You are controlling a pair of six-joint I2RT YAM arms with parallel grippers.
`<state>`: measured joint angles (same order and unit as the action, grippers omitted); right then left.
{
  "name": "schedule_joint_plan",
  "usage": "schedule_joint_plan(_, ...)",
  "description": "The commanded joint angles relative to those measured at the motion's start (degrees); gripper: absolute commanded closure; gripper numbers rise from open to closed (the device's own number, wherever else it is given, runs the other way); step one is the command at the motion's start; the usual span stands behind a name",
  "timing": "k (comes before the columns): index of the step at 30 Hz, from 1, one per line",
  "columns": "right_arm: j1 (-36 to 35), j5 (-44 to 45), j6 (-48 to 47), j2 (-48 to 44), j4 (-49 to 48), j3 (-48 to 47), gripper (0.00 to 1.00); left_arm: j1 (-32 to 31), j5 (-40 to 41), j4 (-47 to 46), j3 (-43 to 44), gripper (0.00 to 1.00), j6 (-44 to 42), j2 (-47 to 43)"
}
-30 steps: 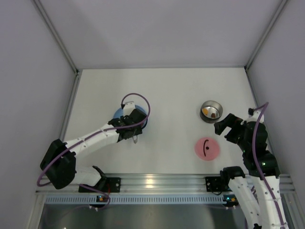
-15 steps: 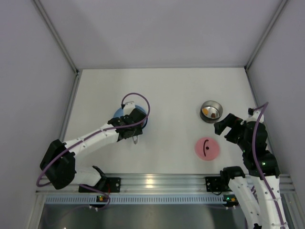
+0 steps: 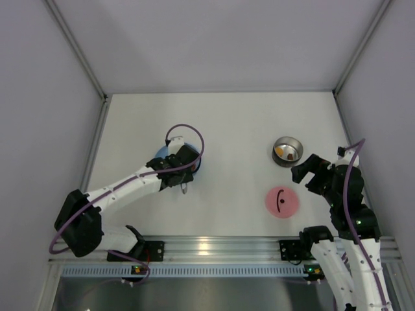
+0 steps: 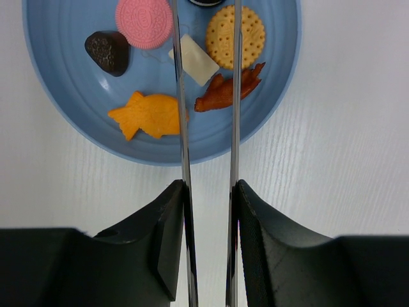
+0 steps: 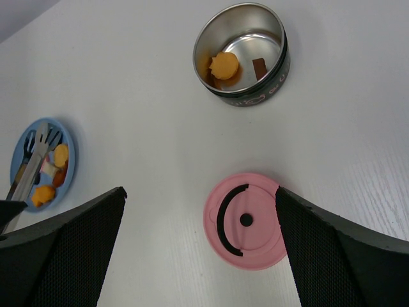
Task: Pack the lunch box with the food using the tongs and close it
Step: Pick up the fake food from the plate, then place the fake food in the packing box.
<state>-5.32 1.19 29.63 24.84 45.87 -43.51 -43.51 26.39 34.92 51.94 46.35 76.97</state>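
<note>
Spreading matte white, the worktop (image 3: pixel 233 123) is boxed by pale grey walls (image 3: pixel 214 45). The lunch box (image 3: pixel 287 151) stands uncovered, two pieces inside, its pink lid (image 3: pixel 281 202) just nearer. Well left of the lunch box, food (image 4: pixel 148 114) sits on a blue plate (image 4: pixel 70 96). Left jaws are pinched on the tongs (image 4: pixel 182 128) above it. Right jaws gape wide, empty.

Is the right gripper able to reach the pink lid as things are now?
Probably yes: the right gripper is open and empty, and the pink lid lies uncovered on the table close by, nothing between them.
</note>
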Motion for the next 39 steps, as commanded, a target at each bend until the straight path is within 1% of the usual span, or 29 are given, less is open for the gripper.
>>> schedule_joint_plan(1, 0.8, -0.4, -0.3, -0.1, -3.7, -0.4, 0.0, 0.3, 0.5, 0.9, 4.8, 0.73, -0.6, -1.6)
schedule_joint_plan(8, 0.9, -0.3, -0.3, -0.1, -3.8, -0.4, 0.01, 0.3, 0.9, 4.0, 10.4, 0.74, -2.8, -2.0)
schedule_joint_plan(17, 0.8, -0.6, -0.2, -0.1, -3.7, -0.4, 0.01, 0.0, -0.6, 5.3, 13.3, 0.75, -3.7, -2.6)
schedule_joint_plan(20, 0.8, -0.5, -0.2, -0.1, -3.7, -0.7, 0.01, -1.2, -0.7, 5.7, 15.2, 0.76, -3.9, -2.4)
schedule_joint_plan(24, 0.8, 0.0, -0.2, -0.1, -3.3, -1.2, 0.01, -4.8, -0.5, 5.6, 19.0, 0.75, -4.3, -0.9)
schedule_joint_plan(27, 0.8, 0.3, -0.3, -0.1, -3.0, -1.8, 0.0, -8.4, 0.1, 5.5, 23.9, 0.75, -4.8, 2.5)
schedule_joint_plan(32, 0.8, 1.3, -0.5, -0.1, -1.7, -3.4, 0.0, -14.3, 0.1, 3.7, 34.2, 0.75, -6.2, 11.8)
schedule_joint_plan(37, 0.8, 2.9, -1.2, -0.1, 0.4, -5.9, 0.0, -17.4, -2.8, 0.1, 42.4, 0.74, -7.5, 21.3)
schedule_joint_plan(39, 0.8, 3.6, -1.7, -0.2, 1.0, -7.0, 0.01, -18.7, -3.7, -2.1, 45.9, 0.74, -8.4, 23.7)
